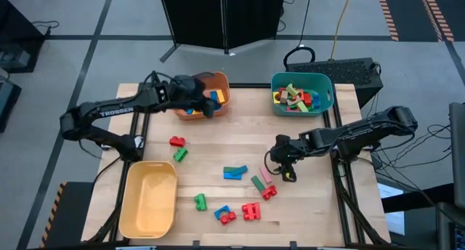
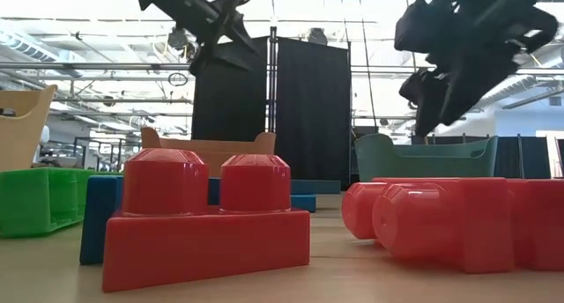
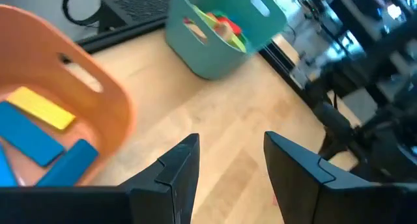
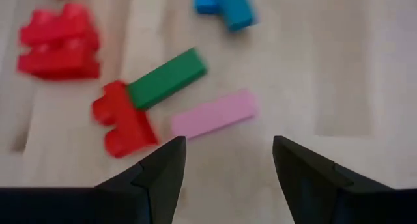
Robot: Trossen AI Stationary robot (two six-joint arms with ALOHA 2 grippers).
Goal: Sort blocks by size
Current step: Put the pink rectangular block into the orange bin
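- High view: left gripper [image 1: 208, 105] over orange bin [image 1: 222, 81], jaws apart, empty, apparently for a drop; right gripper [image 1: 285, 166] above loose blocks [image 1: 243, 195].
- Right wrist view: jaws apart, empty; pink bar [image 4: 215, 114] just ahead, likely next pick.

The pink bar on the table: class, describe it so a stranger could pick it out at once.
Start at the teal bin, then drop toward the table's near edge, to the right tool. Beside it lies the pink bar, flat between a green bar and that tool. It is the only pink piece on the tabletop.
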